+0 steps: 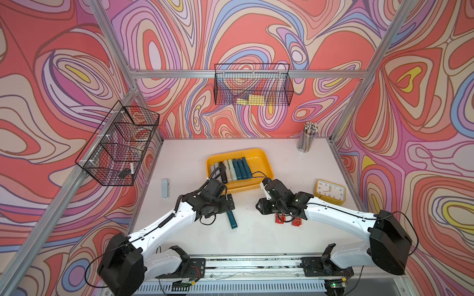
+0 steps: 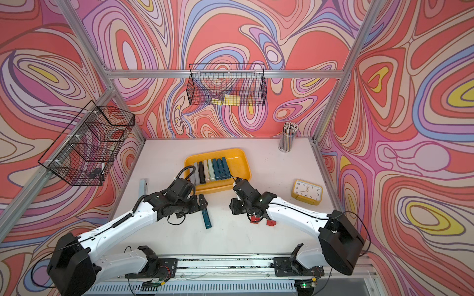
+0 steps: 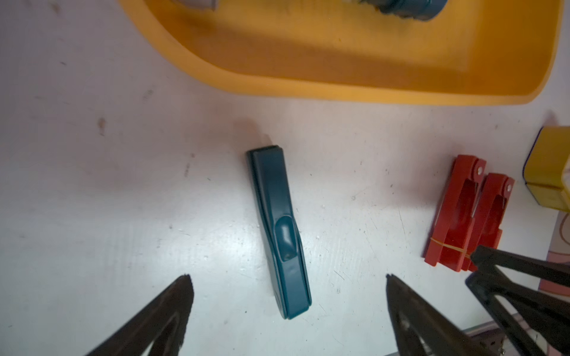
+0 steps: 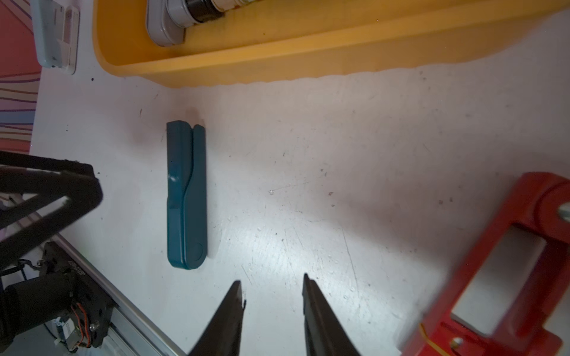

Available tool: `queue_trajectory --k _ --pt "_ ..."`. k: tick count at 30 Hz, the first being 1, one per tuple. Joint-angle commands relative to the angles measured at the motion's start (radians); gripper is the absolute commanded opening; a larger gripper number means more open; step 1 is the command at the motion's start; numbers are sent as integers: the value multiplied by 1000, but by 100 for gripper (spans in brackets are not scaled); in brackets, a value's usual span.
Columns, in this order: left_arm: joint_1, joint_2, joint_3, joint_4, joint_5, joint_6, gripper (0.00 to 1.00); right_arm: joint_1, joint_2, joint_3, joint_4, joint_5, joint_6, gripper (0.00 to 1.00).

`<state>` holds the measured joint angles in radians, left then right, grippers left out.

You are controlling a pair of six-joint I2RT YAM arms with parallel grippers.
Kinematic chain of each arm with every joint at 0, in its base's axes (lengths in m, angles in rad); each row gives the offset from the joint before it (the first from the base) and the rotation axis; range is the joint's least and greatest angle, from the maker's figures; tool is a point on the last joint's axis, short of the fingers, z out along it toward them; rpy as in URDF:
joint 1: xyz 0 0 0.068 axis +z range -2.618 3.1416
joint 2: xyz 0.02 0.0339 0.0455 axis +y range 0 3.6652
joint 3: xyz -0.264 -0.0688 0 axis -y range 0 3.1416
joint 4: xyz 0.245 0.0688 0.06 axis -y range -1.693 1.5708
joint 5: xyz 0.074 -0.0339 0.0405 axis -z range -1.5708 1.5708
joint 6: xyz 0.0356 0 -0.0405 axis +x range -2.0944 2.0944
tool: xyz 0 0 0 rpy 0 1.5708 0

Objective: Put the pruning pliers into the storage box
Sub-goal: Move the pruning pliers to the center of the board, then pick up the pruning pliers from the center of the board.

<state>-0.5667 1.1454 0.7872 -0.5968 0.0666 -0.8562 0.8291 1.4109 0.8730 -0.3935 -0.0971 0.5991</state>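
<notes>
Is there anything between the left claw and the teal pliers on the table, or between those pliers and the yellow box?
Nothing visible. The open left claw hangs over the teal pliers, a finger on each side. Between the pliers and the storage box there is only bare table; the red pliers lie aside.

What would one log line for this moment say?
left hand: open above teal pliers | right hand: open, empty | red pliers: on table | tray: part filled

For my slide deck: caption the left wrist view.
Open left gripper poised over a teal pruning plier, yellow storage box beyond.
</notes>
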Motion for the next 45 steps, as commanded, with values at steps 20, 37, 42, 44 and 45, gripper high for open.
queue_trajectory --k 20,37,42,44,45 --pt "367 33 63 -43 278 218 99 234 414 326 28 97 -12 74" --pt "492 -63 -14 -153 426 196 99 249 505 351 10 102 -1 72" --pt "530 -81 -32 -179 426 217 99 252 522 368 8 97 -2 66" --pt "536 -85 -39 -181 425 219 99 251 525 374 4 99 -4 63" --pt "539 -86 -43 -179 426 221 99 251 526 379 1 99 -4 61"
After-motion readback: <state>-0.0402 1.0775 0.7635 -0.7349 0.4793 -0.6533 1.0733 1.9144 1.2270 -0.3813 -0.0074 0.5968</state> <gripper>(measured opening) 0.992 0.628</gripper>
